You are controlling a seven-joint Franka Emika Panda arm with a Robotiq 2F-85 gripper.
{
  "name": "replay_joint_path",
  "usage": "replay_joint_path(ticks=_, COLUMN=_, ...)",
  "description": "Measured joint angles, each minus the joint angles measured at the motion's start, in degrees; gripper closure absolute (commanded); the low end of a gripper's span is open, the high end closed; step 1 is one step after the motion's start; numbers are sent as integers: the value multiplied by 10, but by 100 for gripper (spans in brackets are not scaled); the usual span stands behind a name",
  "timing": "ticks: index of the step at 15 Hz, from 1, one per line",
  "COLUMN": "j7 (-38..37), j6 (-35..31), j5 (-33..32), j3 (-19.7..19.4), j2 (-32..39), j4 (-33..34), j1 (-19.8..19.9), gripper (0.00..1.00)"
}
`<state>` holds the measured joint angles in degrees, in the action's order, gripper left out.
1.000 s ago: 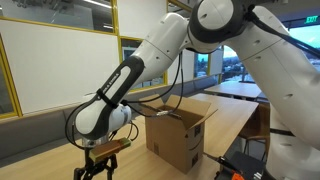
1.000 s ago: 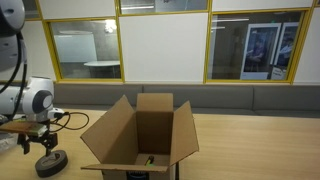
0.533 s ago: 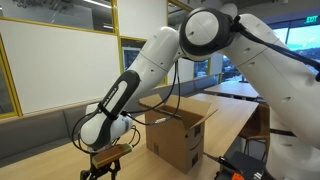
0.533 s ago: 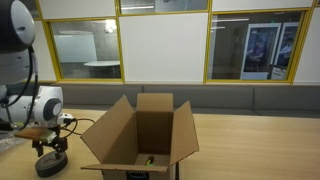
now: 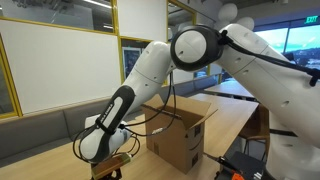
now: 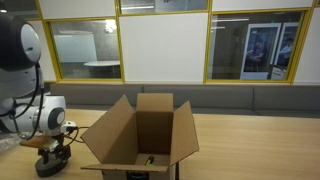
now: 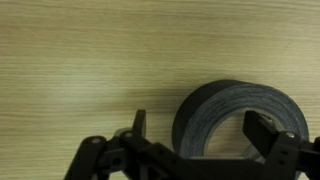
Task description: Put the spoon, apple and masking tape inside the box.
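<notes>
— Well, how is the gripper (image 7: 200, 138) found in the wrist view?
— Spread apart, with nothing clamped. One finger (image 7: 139, 128) is placed outside the masking tape (image 7: 225, 105), and the other is seen over the roll's hole.
— And the tape itself?
— It is laid flat on the wooden table (image 7: 90, 60), near the box (image 6: 140, 130), whose flaps are seen open in both exterior views. Yellow-framed windows (image 6: 160, 45) are seen behind.
</notes>
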<state>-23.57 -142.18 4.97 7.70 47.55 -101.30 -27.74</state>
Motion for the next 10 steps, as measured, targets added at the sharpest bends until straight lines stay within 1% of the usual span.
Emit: replay_joint_path(ticks=10, j7=-41, j6=0, j5=-35, j3=-37, j2=51, j4=59, j1=-35, gripper=0)
